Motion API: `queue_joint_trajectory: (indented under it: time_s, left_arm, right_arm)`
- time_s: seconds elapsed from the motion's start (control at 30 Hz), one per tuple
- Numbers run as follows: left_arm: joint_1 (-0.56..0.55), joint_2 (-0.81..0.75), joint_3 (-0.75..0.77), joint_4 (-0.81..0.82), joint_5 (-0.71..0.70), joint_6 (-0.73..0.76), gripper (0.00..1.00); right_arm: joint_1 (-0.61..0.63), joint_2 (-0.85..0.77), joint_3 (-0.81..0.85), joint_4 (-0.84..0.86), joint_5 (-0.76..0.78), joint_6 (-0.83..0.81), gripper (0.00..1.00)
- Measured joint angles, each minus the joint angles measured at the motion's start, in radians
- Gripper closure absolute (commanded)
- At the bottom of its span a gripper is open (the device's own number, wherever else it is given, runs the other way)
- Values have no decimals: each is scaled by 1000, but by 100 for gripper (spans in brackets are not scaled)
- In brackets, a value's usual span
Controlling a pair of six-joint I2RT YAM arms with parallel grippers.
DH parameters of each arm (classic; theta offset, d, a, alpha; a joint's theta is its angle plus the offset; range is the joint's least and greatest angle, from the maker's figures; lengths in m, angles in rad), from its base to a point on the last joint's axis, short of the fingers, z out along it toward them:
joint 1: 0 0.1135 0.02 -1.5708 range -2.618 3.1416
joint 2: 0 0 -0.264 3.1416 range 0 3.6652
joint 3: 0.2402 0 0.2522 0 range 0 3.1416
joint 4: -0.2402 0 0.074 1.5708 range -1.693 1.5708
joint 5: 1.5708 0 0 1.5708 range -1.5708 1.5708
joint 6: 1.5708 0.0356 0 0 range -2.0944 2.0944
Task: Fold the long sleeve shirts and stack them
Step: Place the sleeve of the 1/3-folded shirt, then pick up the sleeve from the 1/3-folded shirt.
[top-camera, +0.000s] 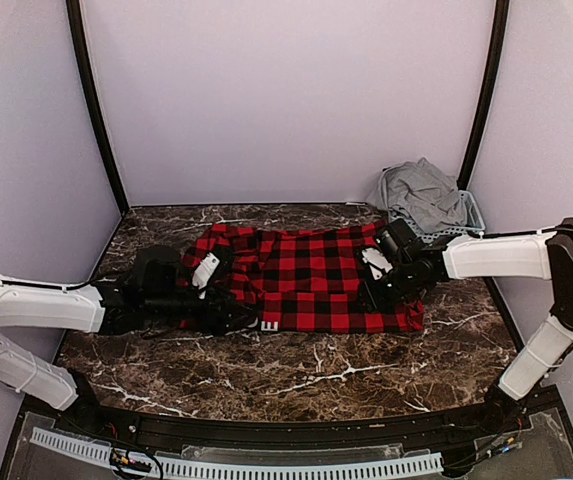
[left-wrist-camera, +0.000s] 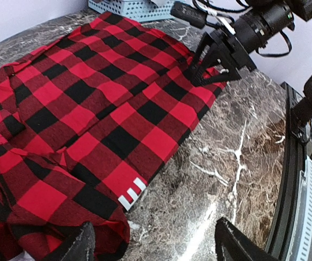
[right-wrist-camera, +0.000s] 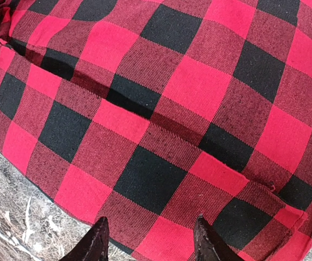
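A red-and-black check long sleeve shirt (top-camera: 311, 280) lies spread across the middle of the marble table, with a white block letter (left-wrist-camera: 132, 193) at its near edge. My left gripper (top-camera: 234, 318) sits low at the shirt's bunched left front corner. In the left wrist view this gripper (left-wrist-camera: 153, 250) is open, with bare marble between its fingers and cloth against the left fingertip (left-wrist-camera: 75, 247). My right gripper (top-camera: 378, 292) is over the shirt's right part. The right wrist view shows it (right-wrist-camera: 150, 246) open just above the flat cloth (right-wrist-camera: 161, 109), near the hem. A grey long sleeve shirt (top-camera: 423, 192) is heaped in the basket.
The pale blue slatted basket (top-camera: 472, 214) stands at the back right corner, also seen as the basket (left-wrist-camera: 128, 7) at the top of the left wrist view. Lilac walls close in the back and sides. Bare marble table (top-camera: 296, 375) lies in front of the shirt.
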Motion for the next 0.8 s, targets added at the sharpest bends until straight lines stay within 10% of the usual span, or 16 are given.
queue_joint_trajectory:
  time_s: [0.67, 0.8]
  left_arm:
    - [278, 320, 345, -204, -83, -277, 26]
    - [290, 418, 419, -251, -80, -262, 38]
  right_arm:
    - [3, 45, 11, 7, 11, -16, 50]
    - [3, 46, 15, 7, 19, -23, 50]
